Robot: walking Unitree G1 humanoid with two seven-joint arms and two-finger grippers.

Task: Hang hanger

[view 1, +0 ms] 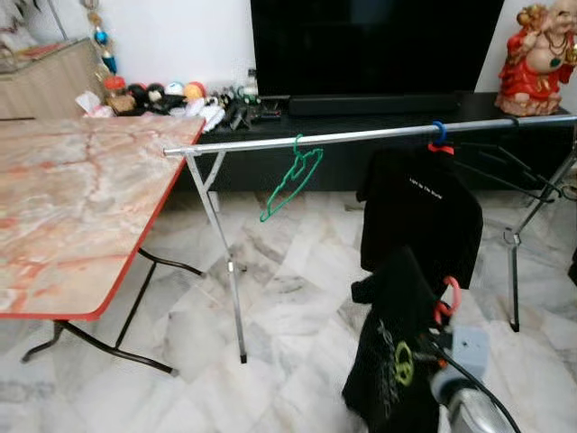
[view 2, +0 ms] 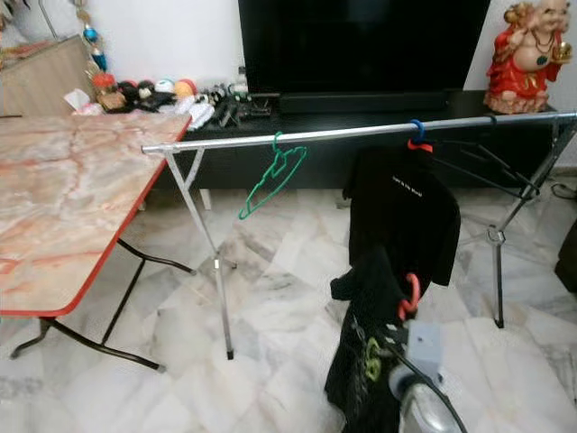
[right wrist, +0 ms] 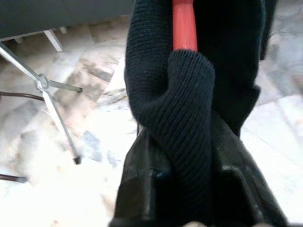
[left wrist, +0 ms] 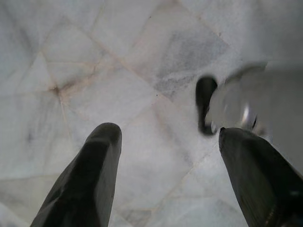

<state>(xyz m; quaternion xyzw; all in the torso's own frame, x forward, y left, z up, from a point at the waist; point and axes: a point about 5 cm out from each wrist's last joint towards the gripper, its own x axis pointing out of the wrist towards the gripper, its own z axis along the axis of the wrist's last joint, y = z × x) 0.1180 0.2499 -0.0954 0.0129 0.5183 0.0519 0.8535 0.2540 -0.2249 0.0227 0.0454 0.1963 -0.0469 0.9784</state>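
Right wrist view shows the right gripper (right wrist: pixel 189 189) clamped on a black shirt's collar around a red hanger (right wrist: pixel 184 23). The rail (view 1: pixel 361 137) lies far and above, running left-right (hook upward). The left gripper (left wrist: pixel 165 179), fingers spread, hangs idle.

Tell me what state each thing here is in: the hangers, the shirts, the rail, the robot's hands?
Green hanger: empty, hooked on the rail, tilted.
Rail: standing, level, on its legs.
Black shirt on rail: hanging from a red hanger with a blue hook.
Second black shirt: on a red hanger, not yet hung.
Right hand: shut on that shirt and hanger.
Left hand: open, above the floor.
Television: off.
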